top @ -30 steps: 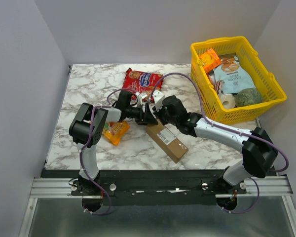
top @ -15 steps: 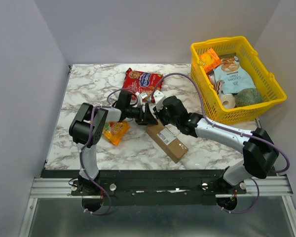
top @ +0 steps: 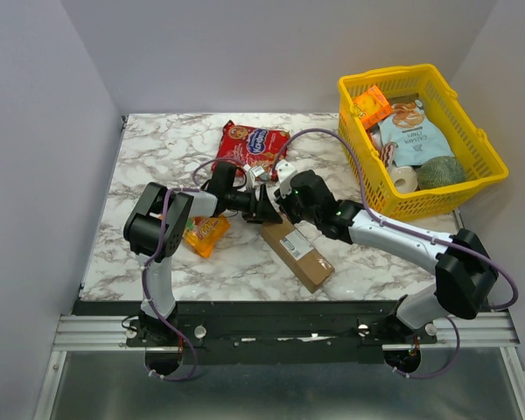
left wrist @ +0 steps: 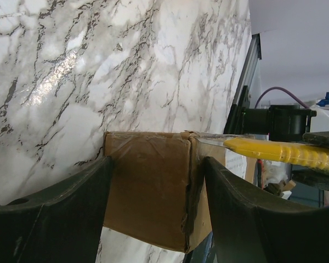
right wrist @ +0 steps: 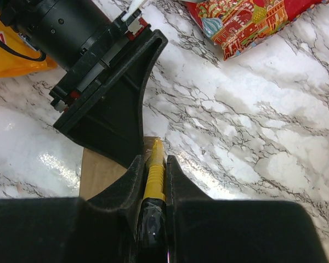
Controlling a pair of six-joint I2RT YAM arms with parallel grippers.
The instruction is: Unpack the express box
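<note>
The right jaws — clamped on the yellow cutter [left wrist: 279, 150] — are creeping slightly rightward over the express box [top: 299, 252]; the right elbow [top: 462, 269] is swinging outward, and the box is nudging toward the near edge of the bench [top: 157, 149].

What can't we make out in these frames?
Right wrist: knife blade too thin to see past its yellow tip; right gripper covers the handle.
Left wrist: fingers of the left gripper overlap the express box sides, contact unclear.
Top view: cut point hidden under both arms; label text too small.
</note>
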